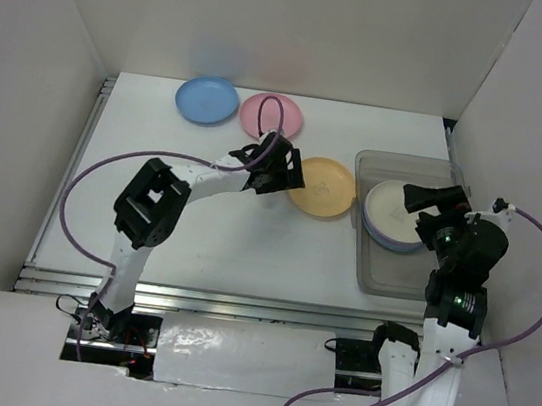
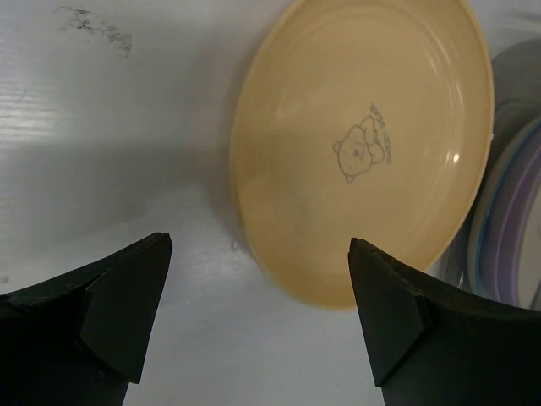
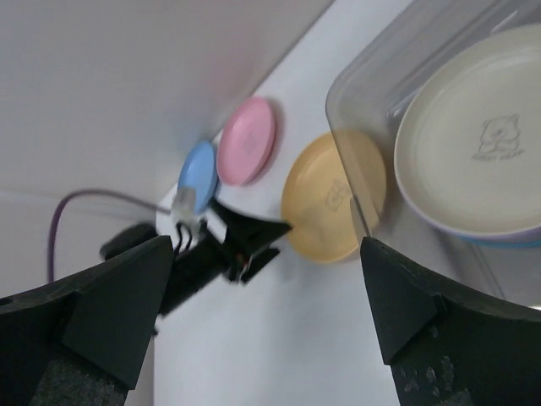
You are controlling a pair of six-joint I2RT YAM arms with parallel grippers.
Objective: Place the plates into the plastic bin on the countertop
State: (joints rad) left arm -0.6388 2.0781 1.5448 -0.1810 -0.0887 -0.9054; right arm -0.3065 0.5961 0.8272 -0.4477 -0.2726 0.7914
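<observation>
left hand (image 2: 258, 245) spread; orange plate (image 2: 363, 152) top cropped

Orange plate (image 2: 363, 152): smooth plastic, slight gloss. Bin (image 1: 392, 273): clear plastic. Countertop (image 1: 246, 240): matt, scuffed; metal rail (image 1: 236, 305).

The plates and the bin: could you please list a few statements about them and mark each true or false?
The orange plate lies on the countertop, outside the plastic bin. True.
The cream plate is uppermost in the bin. True.
The left end effector is shut on the orange plate. False: it is open, gripping nothing.
The blue plate is in the bin. False: it lies on the countertop beside the pink plate.
</observation>
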